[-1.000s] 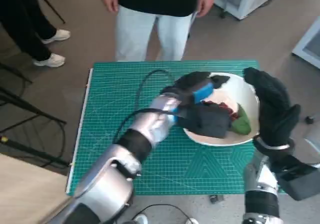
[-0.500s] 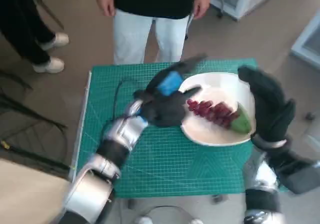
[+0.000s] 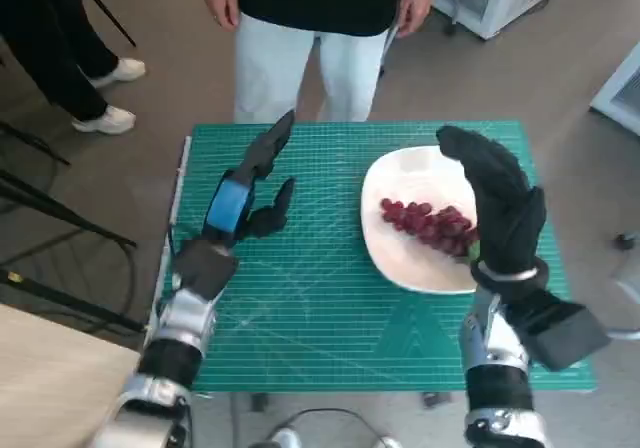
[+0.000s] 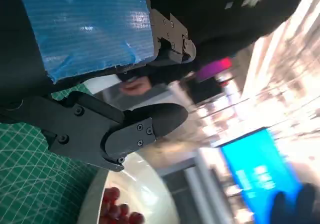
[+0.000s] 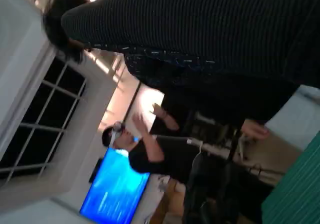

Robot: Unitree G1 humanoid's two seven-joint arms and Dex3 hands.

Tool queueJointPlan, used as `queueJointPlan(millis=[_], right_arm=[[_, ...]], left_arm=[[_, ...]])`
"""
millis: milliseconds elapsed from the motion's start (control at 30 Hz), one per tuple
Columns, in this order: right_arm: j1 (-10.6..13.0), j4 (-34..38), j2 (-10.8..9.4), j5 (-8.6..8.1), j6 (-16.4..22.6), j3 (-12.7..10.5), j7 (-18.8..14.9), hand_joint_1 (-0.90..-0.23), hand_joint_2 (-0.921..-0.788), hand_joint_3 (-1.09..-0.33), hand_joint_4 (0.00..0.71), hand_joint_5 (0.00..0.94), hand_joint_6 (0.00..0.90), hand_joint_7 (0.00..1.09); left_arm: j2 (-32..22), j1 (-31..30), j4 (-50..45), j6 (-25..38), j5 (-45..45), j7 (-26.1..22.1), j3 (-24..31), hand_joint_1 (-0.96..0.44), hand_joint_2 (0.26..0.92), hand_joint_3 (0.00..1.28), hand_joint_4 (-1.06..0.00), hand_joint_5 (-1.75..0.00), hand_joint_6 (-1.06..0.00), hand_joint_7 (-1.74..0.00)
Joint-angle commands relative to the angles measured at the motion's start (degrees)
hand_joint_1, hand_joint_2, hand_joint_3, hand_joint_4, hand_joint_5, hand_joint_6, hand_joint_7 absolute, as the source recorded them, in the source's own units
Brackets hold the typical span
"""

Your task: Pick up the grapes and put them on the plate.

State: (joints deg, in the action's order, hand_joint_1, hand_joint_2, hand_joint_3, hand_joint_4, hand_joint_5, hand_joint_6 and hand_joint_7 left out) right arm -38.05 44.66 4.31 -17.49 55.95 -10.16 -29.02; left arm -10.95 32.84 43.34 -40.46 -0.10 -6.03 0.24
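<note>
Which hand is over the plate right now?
The right hand, in the black knitted glove, hangs over the white plate beside the grapes. The blue-taped left hand is out over the green mat, holding nothing.

Head view: even, soft daylight is falling across the green mat (image 3: 330, 298); shadows are lying faint and diffuse. The white plate (image 3: 400, 258) is reading bright without blowing out. Wide-angle bending is showing toward the edges.

Left wrist view: background is smearing with motion blur, and bright lights are glaring on one side; the blue tape (image 4: 85, 29) is catching a small sheen.

Right wrist view: soft focus throughout; a window (image 5: 35, 129) is dark and a blue screen (image 5: 115, 194) is glowing.
</note>
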Motion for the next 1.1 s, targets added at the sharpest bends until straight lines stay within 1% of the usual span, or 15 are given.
queueJointPlan(millis=[33, 267, 400, 567, 867, 1100], right_arm=[[-0.18, 2.09, -0.1, 0.02, -0.48, 0.58, -1.57, -0.559, -0.921, -0.701, 0.174, 0.006, -0.001, 0.32], [-0.99, 3.98, -0.25, -0.87, -0.44, 0.86, -3.97, -0.586, -0.921, -0.661, 0.187, 0.011, -0.001, 0.33], [-1.29, 4.77, -0.2, -0.98, 0.0, 0.73, -4.74, -0.59, -0.921, -0.654, 0.192, 0.012, 0.0, 0.34], [-2.12, 7.24, 0.1, -1.24, 1.28, 0.5, -6.85, -0.59, -0.921, -0.648, 0.209, 0.019, 0.005, 0.35], [-2.85, 8.98, 0.06, -1.63, 2.05, -0.21, -8.54, -0.587, -0.921, -0.648, 0.218, 0.019, 0.01, 0.35], [-3.09, 9.55, 0.13, -1.75, 2.16, -0.48, -9.04, -0.584, -0.921, -0.645, 0.216, 0.015, 0.016, 0.35]], left_arm=[[0.75, -3.23, -3.55, -2.68, -2.99, -2.15, 1.48, -0.62, 0.921, 0.74, -0.21, 0.0, -0.27, -0.02], [0.91, -7.26, -7.57, -4.5, -3.95, -2.88, 2.67, -0.61, 0.921, 0.71, -0.21, -0.01, -0.27, -0.02], [0.97, -8.25, -8.66, -4.58, -4.44, -3.35, 3.18, -0.61, 0.921, 0.7, -0.21, -0.01, -0.27, -0.02], [1.04, -11.35, -12.18, -5.05, -6.81, -4.47, 4.32, -0.62, 0.921, 0.66, -0.21, 0.0, -0.27, -0.02], [2.17, -13.26, -15.79, -4.22, -8.19, -5.09, 4.83, -0.63, 0.921, 0.62, -0.21, 0.0, -0.28, -0.02], [2.92, -13.53, -16.23, -3.67, -8.14, -5.23, 5.12, -0.63, 0.921, 0.6, -0.21, 0.0, -0.28, -0.02]])
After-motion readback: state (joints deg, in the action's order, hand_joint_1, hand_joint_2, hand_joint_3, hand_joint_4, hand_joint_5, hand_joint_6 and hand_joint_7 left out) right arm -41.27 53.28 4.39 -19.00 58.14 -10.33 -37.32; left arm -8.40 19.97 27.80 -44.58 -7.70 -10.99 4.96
